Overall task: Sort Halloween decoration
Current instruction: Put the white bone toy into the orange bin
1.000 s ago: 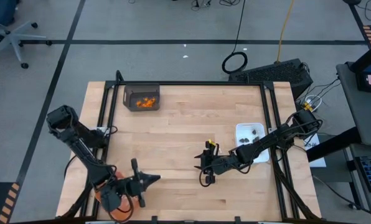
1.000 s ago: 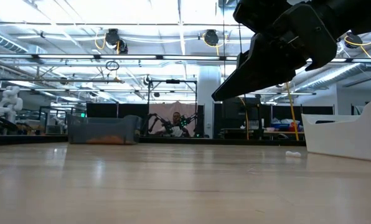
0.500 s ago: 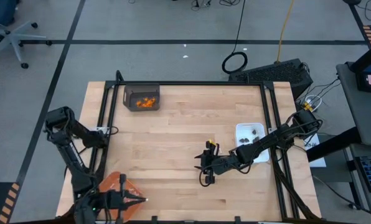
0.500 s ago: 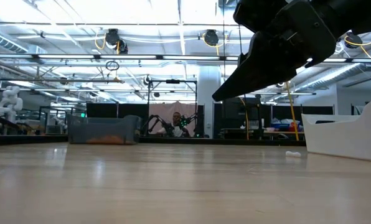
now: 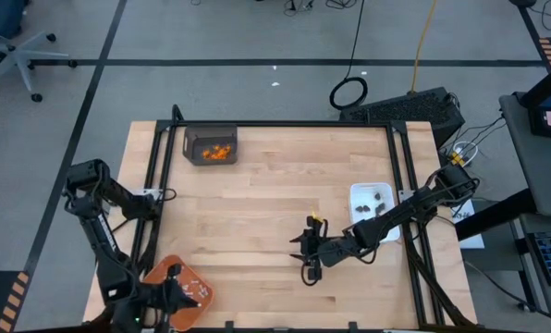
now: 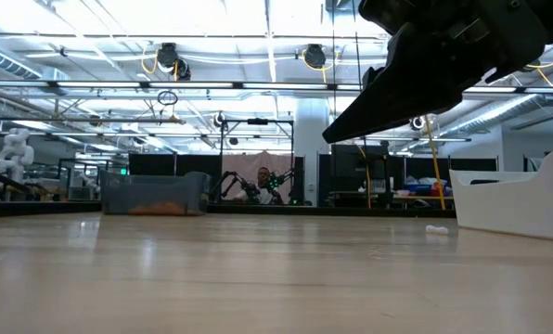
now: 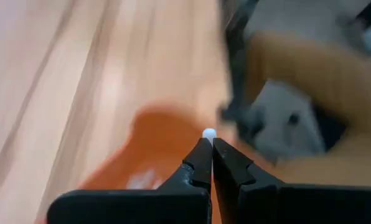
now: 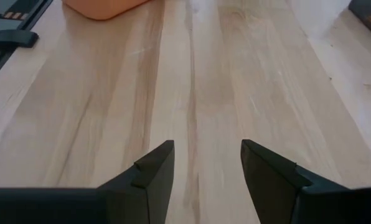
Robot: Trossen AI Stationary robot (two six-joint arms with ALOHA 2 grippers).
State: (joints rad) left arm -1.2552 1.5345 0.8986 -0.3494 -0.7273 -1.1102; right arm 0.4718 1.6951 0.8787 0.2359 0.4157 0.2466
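Looking straight down, the wooden bench carries a dark bin of orange bits near its far left corner and a white dish with dark bits near its right edge. The left tool hangs over an orange tray at the near left corner, where small white sticks lie. The right tool hovers over bare wood near the middle.

From bench level, the right tool hangs high above the wood, the dark bin stands far off on the left, the white dish on the right, and one white stick lies on the bench just beside the dish.

Through the left wrist camera, the left tool is pinched tight on a white stick above the orange tray.

Through the right wrist camera, the right tool stands wide and empty over the bench, the orange tray well beyond it.
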